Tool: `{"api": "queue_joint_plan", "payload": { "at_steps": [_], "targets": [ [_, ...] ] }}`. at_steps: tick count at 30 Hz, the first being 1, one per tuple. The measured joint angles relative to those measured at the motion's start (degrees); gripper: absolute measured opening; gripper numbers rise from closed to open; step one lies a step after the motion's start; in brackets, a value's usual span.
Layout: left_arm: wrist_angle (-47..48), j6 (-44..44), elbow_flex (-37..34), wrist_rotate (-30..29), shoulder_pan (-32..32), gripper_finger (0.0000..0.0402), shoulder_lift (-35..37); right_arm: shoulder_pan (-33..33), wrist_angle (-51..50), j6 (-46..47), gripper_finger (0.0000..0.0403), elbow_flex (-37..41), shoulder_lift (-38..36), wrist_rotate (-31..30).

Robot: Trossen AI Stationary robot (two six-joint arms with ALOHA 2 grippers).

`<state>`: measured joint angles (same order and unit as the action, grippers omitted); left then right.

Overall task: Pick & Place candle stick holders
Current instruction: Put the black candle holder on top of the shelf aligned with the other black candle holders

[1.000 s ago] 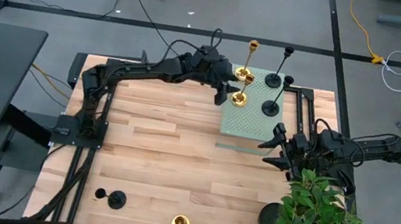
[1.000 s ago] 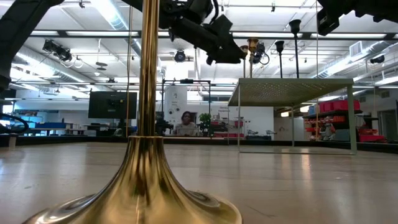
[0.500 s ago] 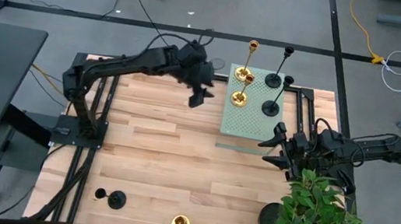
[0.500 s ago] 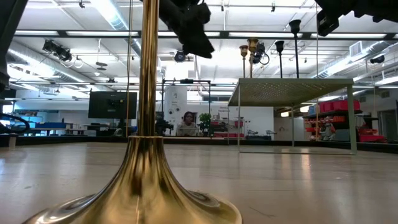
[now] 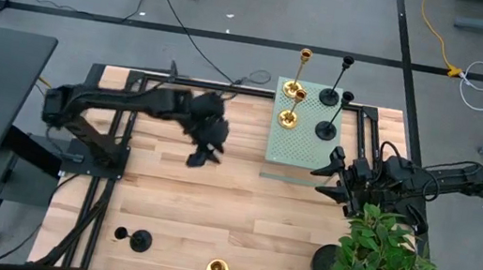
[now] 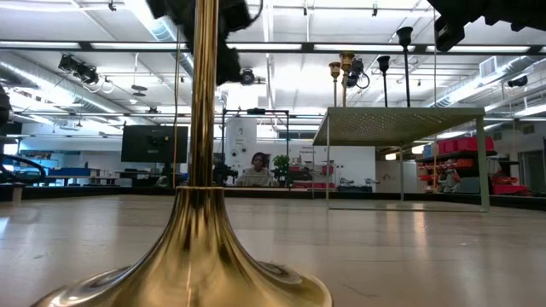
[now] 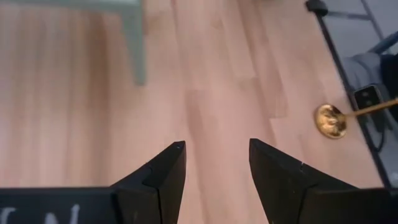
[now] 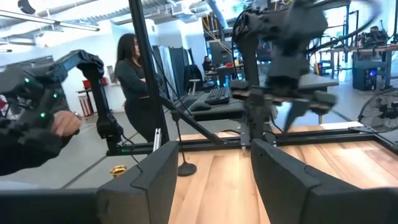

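Observation:
Two gold candle stick holders (image 5: 288,118) and two black ones (image 5: 330,98) stand on their round bases on a green perforated stand (image 5: 301,148) at the table's far right. Near the front edge another black holder (image 5: 139,241) and another gold one (image 5: 218,269) stand on the wood; the gold one fills the low view (image 6: 205,170). My left gripper (image 5: 201,155) hangs open over the bare middle of the table, tipped down, with only wood between its fingers (image 7: 211,155). My right gripper (image 5: 325,180) waits open beside the stand's near right corner (image 8: 214,155).
A leafy plant (image 5: 384,264) in a black pot (image 5: 328,261) stands at the near right corner, just in front of the right arm. The stand's legs (image 7: 140,50) rise from the wood. A person (image 8: 134,81) stands beyond the table's left side.
My left gripper has drawn away from the gold holders on the stand, going toward the table's left and near edges to the middle of the table, and has tipped to point more downward. The holders on the stand have kept their places.

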<state>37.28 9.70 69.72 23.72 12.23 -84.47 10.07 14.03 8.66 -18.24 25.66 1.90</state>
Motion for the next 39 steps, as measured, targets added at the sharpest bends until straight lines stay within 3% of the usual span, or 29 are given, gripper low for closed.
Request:
{"api": "queue_joint_plan", "payload": {
  "at_steps": [9, 16, 24, 31, 39],
  "targets": [
    [-14.71, -9.44, -21.82, -7.0, -11.2, 0.0177, 16.93, 0.02, 0.05, -0.08, 0.0204, 0.0, 0.01, -3.13],
    [-20.8, -15.99, -33.51, -13.31, -22.24, 0.0177, 28.29, 0.04, 0.34, 1.39, 0.0204, 0.0, 0.01, -5.83],
    [-21.24, -23.09, -41.02, -23.85, -36.2, 0.0177, 37.75, 0.04, 0.39, 2.52, 0.0204, 0.0, 0.01, -10.42],
    [-21.19, -31.47, -47.55, -33.0, -48.16, 0.0177, 45.13, 0.04, 0.45, 2.92, 0.0204, 0.0, -0.01, -10.68],
    [-25.25, -39.92, -52.64, -41.05, -62.68, 0.0177, 48.72, 0.02, 0.49, 4.24, 0.0204, 0.0, -0.01, -15.04]
  ]
}}
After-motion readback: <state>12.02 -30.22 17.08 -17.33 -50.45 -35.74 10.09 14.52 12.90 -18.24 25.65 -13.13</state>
